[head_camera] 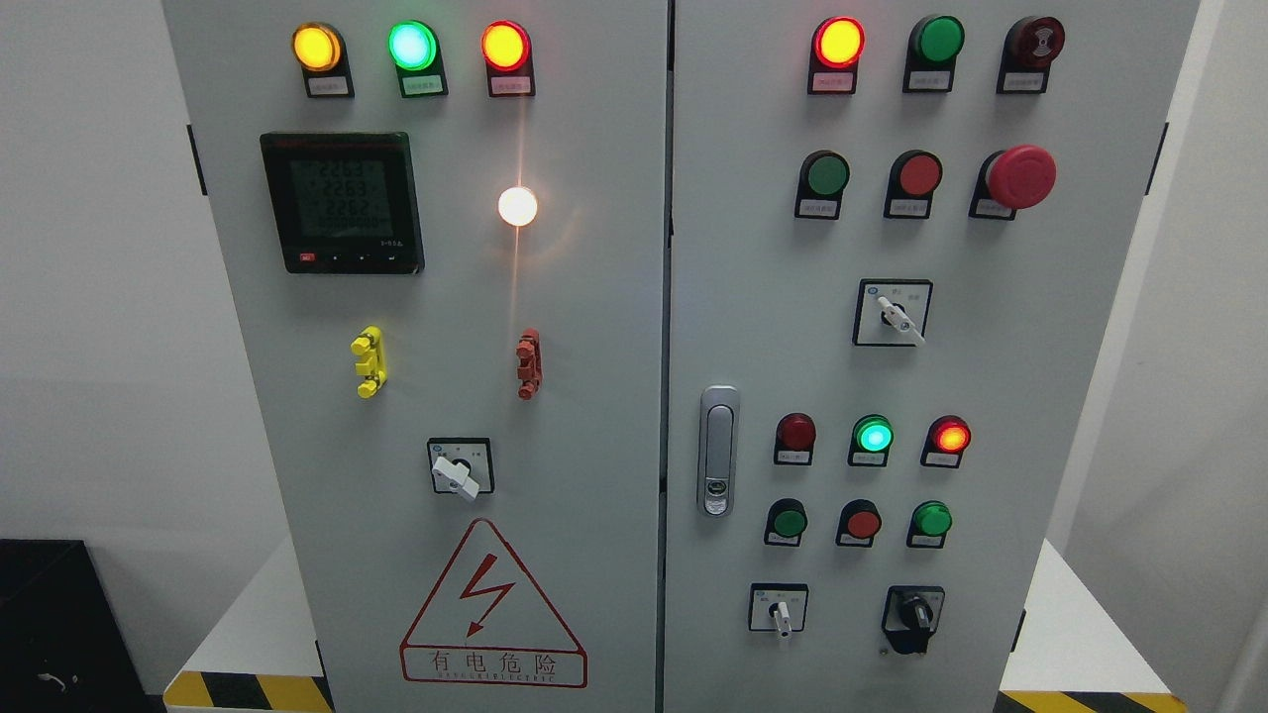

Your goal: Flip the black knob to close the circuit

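Black knob [912, 616] low on the right cabinet door [1070, 396], untouched

Looks like a stiff, click-type rotary; pinch its raised centre bar and twist. No robot hand in view, so can't tell its state.

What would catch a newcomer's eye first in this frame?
Probably the glaring white lamp on the left door, throwing a vertical streak, with lit indicator lights along the top. Next, the red-bordered warning triangle at lower left and the red mushroom button at upper right. The black knob sits low on the right door; no hands show.
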Available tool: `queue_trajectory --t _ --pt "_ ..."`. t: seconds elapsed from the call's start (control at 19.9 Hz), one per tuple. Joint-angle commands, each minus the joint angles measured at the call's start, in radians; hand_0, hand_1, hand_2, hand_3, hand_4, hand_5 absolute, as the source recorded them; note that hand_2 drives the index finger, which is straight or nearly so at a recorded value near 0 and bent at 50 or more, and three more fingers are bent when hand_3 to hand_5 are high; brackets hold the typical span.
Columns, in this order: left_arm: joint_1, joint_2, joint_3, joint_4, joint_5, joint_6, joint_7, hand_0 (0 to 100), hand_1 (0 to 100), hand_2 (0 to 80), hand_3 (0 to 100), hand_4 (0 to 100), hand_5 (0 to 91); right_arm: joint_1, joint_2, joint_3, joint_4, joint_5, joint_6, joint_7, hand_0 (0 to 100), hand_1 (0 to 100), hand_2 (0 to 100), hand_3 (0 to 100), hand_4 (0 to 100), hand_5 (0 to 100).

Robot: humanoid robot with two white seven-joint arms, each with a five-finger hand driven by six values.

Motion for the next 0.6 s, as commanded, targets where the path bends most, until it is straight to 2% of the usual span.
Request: queue_trajectory --t 0.0,0.1,0.15,0.25,0.4,0.55 --pt "0.006 0.000 0.000 0.000 0.002 0.000 -0.001 12 56 0.0 0 0 0.0 0.103 -0.006 0.096 -0.058 -0.149 -0.052 0.004 0 2 13 32 30 28" --pt "0.006 0.000 0.000 0.000 0.000 0.000 -0.001 12 56 0.0 0 0 0.0 0.106 -0.006 0.111 -0.058 -0.175 -0.053 0.010 0 2 8 23 20 18" --pt "0.006 0.000 0.000 0.000 0.000 0.000 -0.001 12 56 0.0 0 0 0.0 0.106 -0.006 0.117 -0.058 -0.186 -0.050 0.021 0 2 7 21 19 15" --pt "0.006 -0.001 0.000 0.000 0.000 0.000 -0.001 12 56 0.0 0 0 0.0 0.126 -0.006 0.123 -0.057 -0.198 -0.050 0.055 0 1 4 13 9 5" --pt "0.006 0.000 0.000 0.000 0.002 0.000 -0.001 12 56 0.0 0 0 0.0 0.145 -0.006 0.139 -0.057 -0.198 -0.050 0.066 0 0 0 7 1 0" --pt "0.006 0.000 0.000 0.000 0.000 0.000 -0.001 12 56 0.0 0 0 0.0 0.145 -0.008 0.139 -0.057 -0.200 -0.050 0.067 0 0 0 5 0 0"
